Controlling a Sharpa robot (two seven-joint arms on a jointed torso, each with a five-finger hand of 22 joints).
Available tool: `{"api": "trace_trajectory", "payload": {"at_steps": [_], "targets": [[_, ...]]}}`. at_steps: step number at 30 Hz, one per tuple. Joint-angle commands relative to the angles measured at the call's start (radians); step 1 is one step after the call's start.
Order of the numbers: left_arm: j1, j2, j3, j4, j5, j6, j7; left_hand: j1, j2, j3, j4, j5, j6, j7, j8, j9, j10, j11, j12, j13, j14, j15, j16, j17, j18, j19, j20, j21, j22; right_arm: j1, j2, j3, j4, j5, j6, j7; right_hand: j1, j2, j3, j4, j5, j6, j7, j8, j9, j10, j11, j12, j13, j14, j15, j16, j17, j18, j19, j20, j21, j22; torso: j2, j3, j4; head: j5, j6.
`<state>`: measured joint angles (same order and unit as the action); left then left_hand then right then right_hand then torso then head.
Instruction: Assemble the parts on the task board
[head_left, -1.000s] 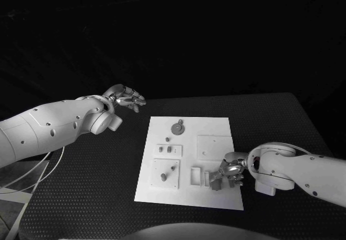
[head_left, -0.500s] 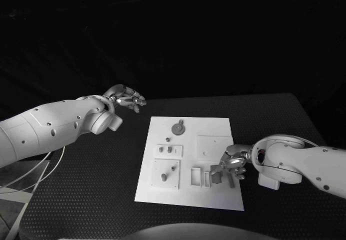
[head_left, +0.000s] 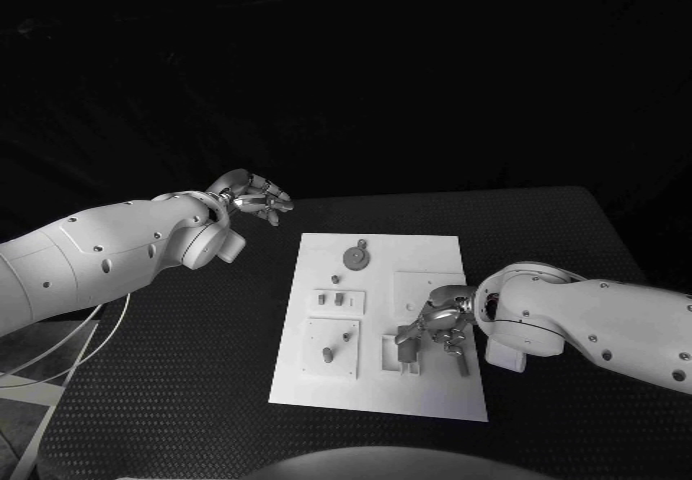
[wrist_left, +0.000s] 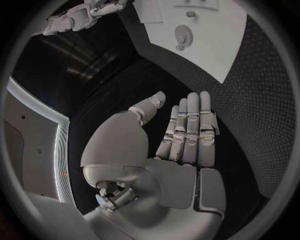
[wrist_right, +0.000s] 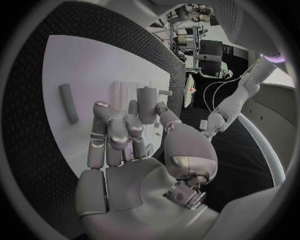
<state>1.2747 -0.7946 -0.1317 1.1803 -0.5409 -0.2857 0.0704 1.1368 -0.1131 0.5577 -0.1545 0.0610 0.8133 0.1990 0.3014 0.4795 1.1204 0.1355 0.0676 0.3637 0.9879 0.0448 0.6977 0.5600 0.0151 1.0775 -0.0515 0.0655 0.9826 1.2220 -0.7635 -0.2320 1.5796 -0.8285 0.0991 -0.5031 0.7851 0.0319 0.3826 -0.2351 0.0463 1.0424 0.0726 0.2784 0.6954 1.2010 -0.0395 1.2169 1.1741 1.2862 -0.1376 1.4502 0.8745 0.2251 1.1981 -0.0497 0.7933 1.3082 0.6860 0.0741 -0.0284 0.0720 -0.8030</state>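
The white task board (head_left: 433, 250) lies mid-table. My right hand (head_left: 441, 322) hovers over its near right part and pinches a small grey part (head_left: 408, 345) between thumb and fingers; in the right wrist view that grey part (wrist_right: 147, 104) stands upright at the fingertips of the right hand (wrist_right: 125, 150), above the board (wrist_right: 87, 65). A loose grey rod (head_left: 460, 358) lies on the board beside the hand, also seen as the rod (wrist_right: 67, 102). My left hand (head_left: 253, 195) is raised off the board's far left corner, and the left hand (wrist_left: 184, 135) is flat and holds nothing.
On the board sit a grey gear (head_left: 355, 257), a small plate with two pegs (head_left: 339, 297), a plate with two pegs (head_left: 329, 352) and narrow slot frames (head_left: 391, 352). Black table surface (head_left: 577, 240) surrounds the board.
My right hand has carried the grey part leftward and a little farther across the board, from near its right edge toward the slot frames. The left arm stays still.
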Motion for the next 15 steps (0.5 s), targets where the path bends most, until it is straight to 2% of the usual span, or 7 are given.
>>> {"api": "trace_trajectory", "payload": {"at_steps": [1, 11, 15], "targets": [[0.001, -0.001, 0.0, 0.004, 0.003, 0.012, 0.002, -0.004, -0.004, -0.001, 0.005, 0.001, -0.008, -0.001, 0.004, -0.001, -0.009, -0.001, 0.001, 0.002, 0.009, 0.0, -0.006, 0.001, 0.017, 0.003, -0.003, 0.005, -0.001, -0.009, 0.016, -0.004, -0.012, 0.039, -0.012, -0.023, 0.009, 0.021, 0.056, -0.055, 0.003, 0.005, 0.001, -0.001, 0.001, 0.003, 0.002, 0.002, -0.001, 0.001, -0.006, 0.002, -0.002, 0.037, 0.005, 0.003, 0.002, 0.015, 0.0, 0.0008, 0.0014, 0.001, -0.003], [0.001, -0.004, 0.0, 0.005, 0.002, 0.014, 0.001, -0.004, -0.004, -0.001, 0.005, 0.001, -0.008, -0.001, 0.004, -0.001, -0.009, -0.001, 0.001, 0.002, 0.009, 0.0, -0.006, 0.002, 0.017, 0.002, -0.003, 0.005, -0.001, -0.023, 0.029, -0.006, -0.023, 0.038, -0.005, -0.027, 0.001, 0.021, 0.055, -0.054, 0.003, 0.005, 0.001, -0.002, 0.001, 0.002, 0.002, 0.001, -0.002, 0.001, -0.006, 0.002, -0.002, 0.037, 0.005, 0.003, 0.002, 0.015, 0.0, 0.0016, -0.0007, 0.006, -0.009], [0.001, -0.004, 0.001, 0.005, 0.002, 0.014, 0.001, -0.004, -0.004, -0.001, 0.006, 0.001, -0.008, -0.001, 0.004, -0.001, -0.009, -0.001, 0.001, 0.002, 0.009, 0.0, -0.006, 0.002, 0.017, 0.002, -0.003, 0.005, -0.001, -0.024, 0.033, -0.006, -0.024, 0.028, -0.029, -0.023, -0.003, 0.021, 0.055, -0.053, 0.003, 0.005, 0.001, -0.003, 0.001, 0.001, 0.002, 0.001, -0.003, 0.001, -0.006, 0.002, -0.003, 0.037, 0.005, 0.003, 0.001, 0.015, -0.001, 0.0019, -0.0011, 0.007, -0.01]]}}
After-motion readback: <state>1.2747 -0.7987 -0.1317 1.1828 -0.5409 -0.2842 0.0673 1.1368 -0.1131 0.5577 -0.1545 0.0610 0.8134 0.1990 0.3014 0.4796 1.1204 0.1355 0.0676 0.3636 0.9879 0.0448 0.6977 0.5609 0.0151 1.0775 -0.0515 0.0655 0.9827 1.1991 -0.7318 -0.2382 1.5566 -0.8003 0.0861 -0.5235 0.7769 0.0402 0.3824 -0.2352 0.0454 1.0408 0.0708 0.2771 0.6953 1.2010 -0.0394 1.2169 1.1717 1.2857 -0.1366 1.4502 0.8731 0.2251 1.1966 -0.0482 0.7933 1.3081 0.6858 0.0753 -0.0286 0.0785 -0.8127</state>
